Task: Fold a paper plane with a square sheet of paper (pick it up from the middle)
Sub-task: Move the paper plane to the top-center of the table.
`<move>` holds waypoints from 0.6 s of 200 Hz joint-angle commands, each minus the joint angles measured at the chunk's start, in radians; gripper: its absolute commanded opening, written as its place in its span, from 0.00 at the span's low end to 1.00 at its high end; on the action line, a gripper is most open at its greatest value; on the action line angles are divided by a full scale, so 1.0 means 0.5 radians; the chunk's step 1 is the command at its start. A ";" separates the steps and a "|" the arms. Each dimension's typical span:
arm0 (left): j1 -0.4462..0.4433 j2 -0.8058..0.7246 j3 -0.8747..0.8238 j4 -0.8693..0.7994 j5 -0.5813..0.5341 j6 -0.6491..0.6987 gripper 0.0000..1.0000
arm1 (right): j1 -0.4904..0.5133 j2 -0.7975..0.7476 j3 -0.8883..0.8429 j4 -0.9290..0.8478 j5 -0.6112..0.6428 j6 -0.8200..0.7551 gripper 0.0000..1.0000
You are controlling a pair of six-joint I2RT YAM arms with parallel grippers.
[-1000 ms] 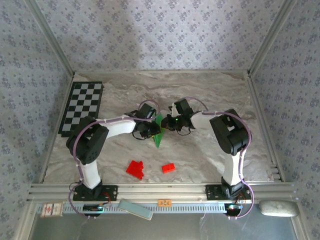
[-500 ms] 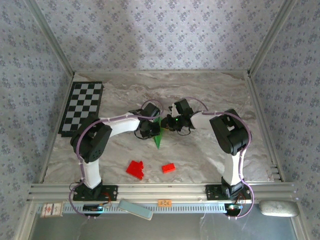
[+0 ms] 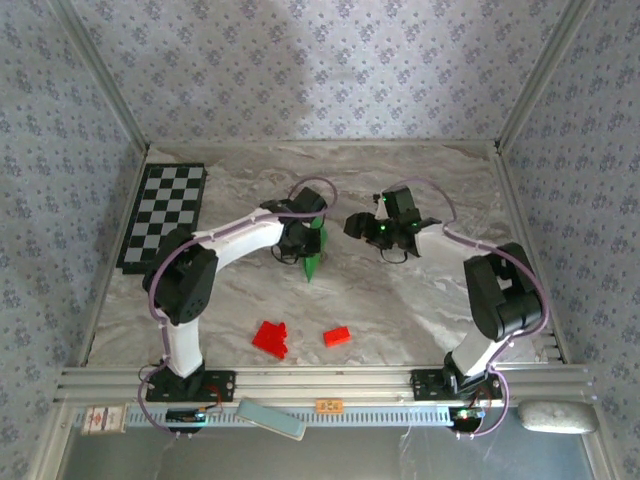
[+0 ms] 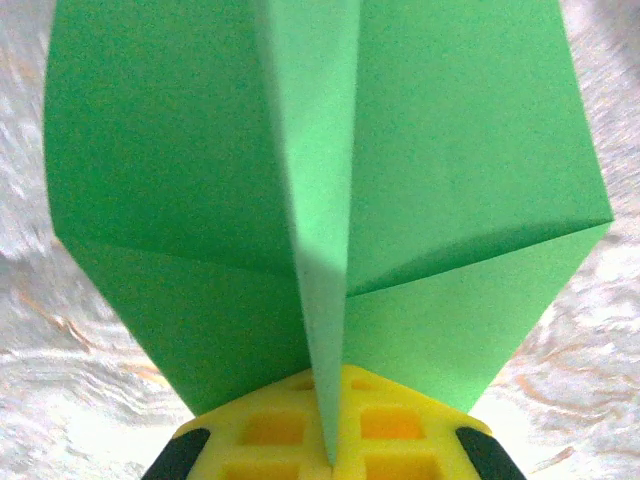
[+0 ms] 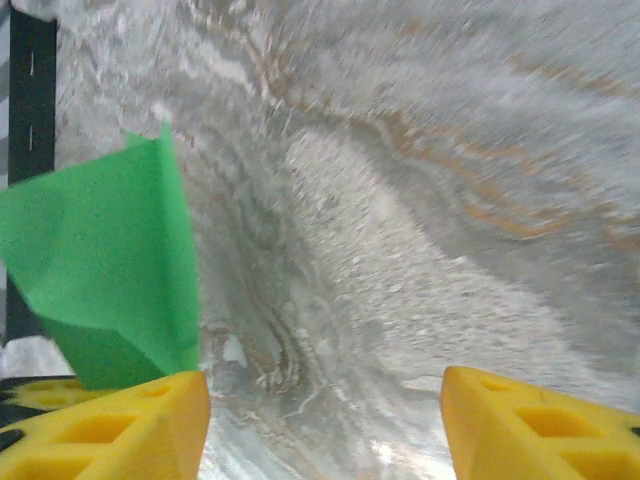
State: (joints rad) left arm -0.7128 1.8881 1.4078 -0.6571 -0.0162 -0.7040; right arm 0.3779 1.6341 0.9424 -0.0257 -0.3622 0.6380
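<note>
The green paper, folded into a pointed paper plane (image 3: 313, 250), hangs at the table's middle from my left gripper (image 3: 305, 235). In the left wrist view its centre crease (image 4: 320, 260) runs straight down between my yellow fingers (image 4: 400, 435), which are shut on it, and its two wings (image 4: 170, 170) spread to either side. My right gripper (image 3: 358, 226) stands open a short way to the right of the plane, apart from it. In the right wrist view its yellow fingertips (image 5: 120, 420) are wide apart over bare marble, with the green paper (image 5: 110, 260) at the left.
Two small red blocks (image 3: 270, 338) (image 3: 337, 336) lie near the front of the marble table (image 3: 430, 290). A black-and-white checkered board (image 3: 165, 212) lies at the far left. Metal rails (image 3: 320, 378) edge the table.
My right gripper has let go of the paper, opened and pulled back to the right. My left gripper has shut on the plane's crease and risen slightly.
</note>
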 commanded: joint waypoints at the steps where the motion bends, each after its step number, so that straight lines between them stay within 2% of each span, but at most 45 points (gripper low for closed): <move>1: 0.040 0.108 0.212 -0.182 -0.140 0.211 0.04 | -0.059 -0.132 -0.086 -0.064 0.163 -0.144 0.69; 44: 0.161 0.427 0.669 -0.292 -0.199 0.356 0.03 | -0.163 -0.336 -0.199 -0.026 0.239 -0.220 0.78; 92: 0.228 0.801 1.194 -0.477 -0.256 0.471 0.04 | -0.214 -0.403 -0.233 -0.065 0.206 -0.233 0.79; 120: 0.249 0.951 1.385 -0.543 -0.283 0.485 0.04 | -0.223 -0.401 -0.240 -0.066 0.173 -0.218 0.79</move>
State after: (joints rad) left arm -0.5930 2.3222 2.0155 -0.8463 -0.1284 -0.4969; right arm 0.2749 1.4521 0.8318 -0.0353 -0.2661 0.5419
